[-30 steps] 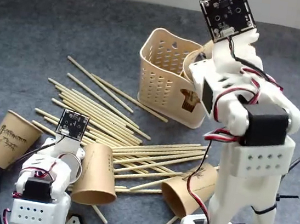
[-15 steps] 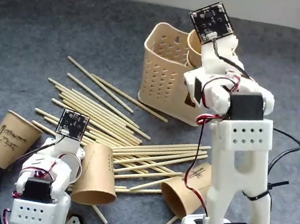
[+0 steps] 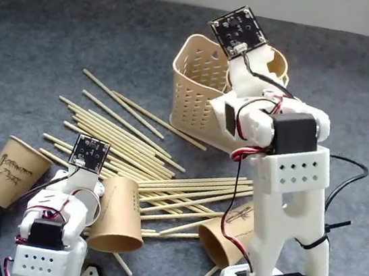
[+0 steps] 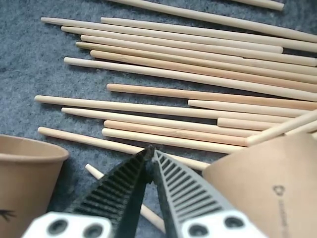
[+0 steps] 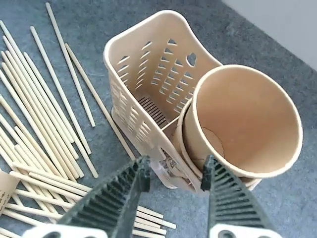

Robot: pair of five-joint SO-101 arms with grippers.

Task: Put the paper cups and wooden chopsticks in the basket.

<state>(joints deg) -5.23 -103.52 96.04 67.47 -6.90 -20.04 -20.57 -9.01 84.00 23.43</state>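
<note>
The cream perforated basket (image 3: 197, 92) (image 5: 148, 74) stands at the back of the grey carpet. Nested brown paper cups (image 5: 247, 119) (image 3: 279, 63) sit in one end of it, mouths up. My right gripper (image 5: 174, 173) hangs open just above the basket's edge, one finger beside the cup wall. Many wooden chopsticks (image 3: 123, 137) (image 4: 198, 74) (image 5: 44, 99) lie scattered in the middle. Three more cups lie on their sides at the front: left (image 3: 11, 171), middle (image 3: 120, 214) and right (image 3: 225, 239). My left gripper (image 4: 150, 153) is shut with nothing in it, low over the chopsticks between two cups.
The tall right arm (image 3: 289, 172) stands in front of the basket and hides part of it. The left arm (image 3: 85, 166) stays low at the front left. Bare carpet (image 3: 62, 33) stretches behind and left of the chopsticks.
The right arm moved slightly left and down over the basket. The basket shifted slightly. The left arm kept still.
</note>
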